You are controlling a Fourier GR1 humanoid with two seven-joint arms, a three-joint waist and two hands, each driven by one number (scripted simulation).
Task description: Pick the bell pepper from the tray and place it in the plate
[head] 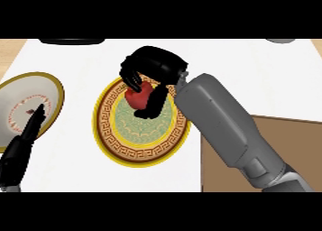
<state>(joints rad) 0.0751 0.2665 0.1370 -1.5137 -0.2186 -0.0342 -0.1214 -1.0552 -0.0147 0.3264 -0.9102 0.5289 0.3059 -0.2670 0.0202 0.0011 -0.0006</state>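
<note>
White counter (76, 176), brown tray (283, 135) near right. Right hand (150, 67) has its fingers curled round the red bell pepper (138, 97), right over the far part of the ornate plate (140, 144). Looks like the placing step; next it just needs to lower and let go. Left hand (20, 149) rests spread at the left.

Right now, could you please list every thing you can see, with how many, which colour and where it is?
bell pepper: one, red, over the upper part of the patterned plate, inside the right hand's curled fingers.
patterned plate: one, gold rim with brown and green pattern, centre of the white counter.
white plate: one, white with a gold rim, at the left edge.
tray: one, brown, lower right, partly hidden by the right forearm.
other objects: two, one black and one light grey, cut off at the top edge, cannot be identified.
left hand: one, black, lower left, fingers straight over the white plate.
right hand: one, black, curled round the bell pepper.
</note>
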